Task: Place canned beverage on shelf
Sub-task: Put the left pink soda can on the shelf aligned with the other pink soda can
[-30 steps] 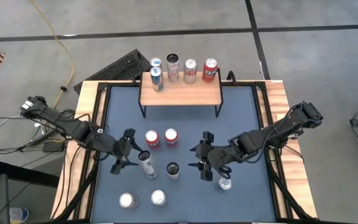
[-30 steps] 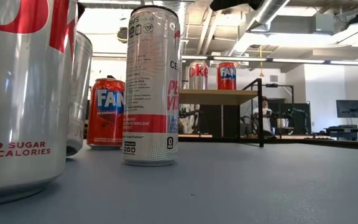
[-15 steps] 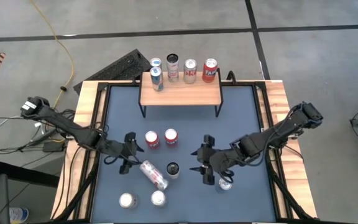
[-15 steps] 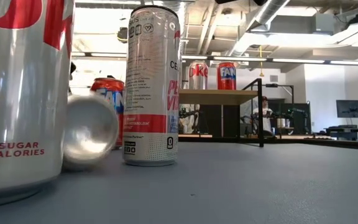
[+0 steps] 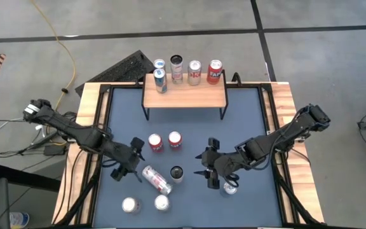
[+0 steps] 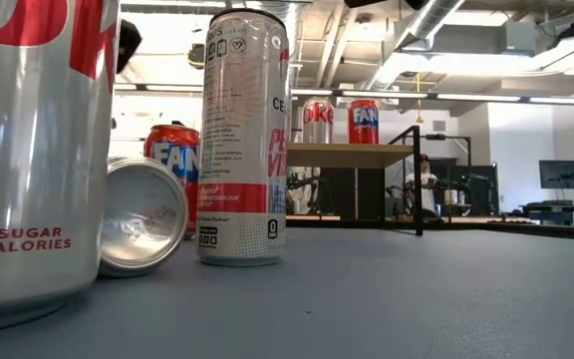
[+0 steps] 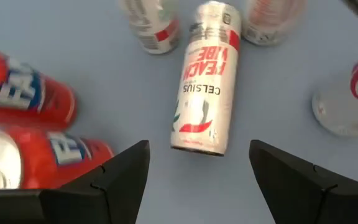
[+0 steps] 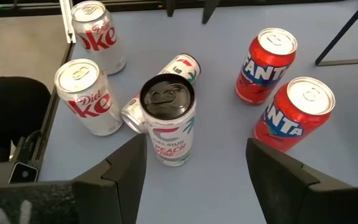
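Change since a second ago: toppled now, the slim white can (image 5: pixel 156 179) that stood upright by the left end effector (image 5: pixel 129 161) lies on its side on the blue mat; the left arm has lowered slightly.
Left end effector: fingers apart, empty, hovering just beside the fallen can's upper end, toward the bench's (image 5: pixel 89 98) left edge.
Fallen can: lying diagonally in the front-left part of the mat, its label facing up in the left wrist view (image 7: pixel 204 78), its base turned toward the low camera (image 6: pixel 140 216).
Nearby cans: two silver cans (image 5: pixel 145 203) near the front edge; two red cans (image 5: pixel 164 141) upright toward the centre; a dark-topped can (image 5: pixel 176 173) just beside the fallen one.
Shelf: the shelf (image 5: pixel 184 95) at the back edge, five cans on its far side, its near strip bare.
Right end effector: the right end effector (image 5: pixel 210 166) with fingers apart, right of centre, holding nothing; a silver can (image 5: pixel 230 187) close by.
Risk: a lying can is round and, I judge, may roll away from the fingers or bump the dark-topped can over; gripping it sideways also makes standing it on the shelf awkward.
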You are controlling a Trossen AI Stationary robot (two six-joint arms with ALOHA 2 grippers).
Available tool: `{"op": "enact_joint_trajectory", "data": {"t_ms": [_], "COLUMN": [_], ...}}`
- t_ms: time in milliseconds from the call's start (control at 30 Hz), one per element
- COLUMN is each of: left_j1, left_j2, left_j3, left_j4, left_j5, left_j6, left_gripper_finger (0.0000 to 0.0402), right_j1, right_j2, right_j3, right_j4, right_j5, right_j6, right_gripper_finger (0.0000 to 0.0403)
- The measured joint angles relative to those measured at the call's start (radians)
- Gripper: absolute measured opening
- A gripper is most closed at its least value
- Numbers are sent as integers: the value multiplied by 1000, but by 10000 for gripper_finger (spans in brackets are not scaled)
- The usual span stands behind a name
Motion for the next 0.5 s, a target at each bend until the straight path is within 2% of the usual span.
{"op": "enact_joint_trajectory", "data": {"t_ms": [100, 267, 367, 500], "left_j1": [25, 53, 66, 69], "left_j2": [129, 314, 377, 423], "left_j3": [64, 180, 211, 196], "left_j4": [-70, -139, -128, -102], "left_j5": [67, 86, 142, 148], "left_j6": [112, 238, 269, 317], "left_gripper_finger": [265, 265, 265, 265], "right_j1": [0, 1, 0, 0], "right_j2": [0, 0, 0, 0], "right_j3": [0, 0, 0, 0], "right_j4": [0, -1, -1, -4], "right_j5": [0, -1, -1, -1], "right_j6": [0, 0, 0, 6], "right_gripper_finger": [255, 255, 255, 255]}}
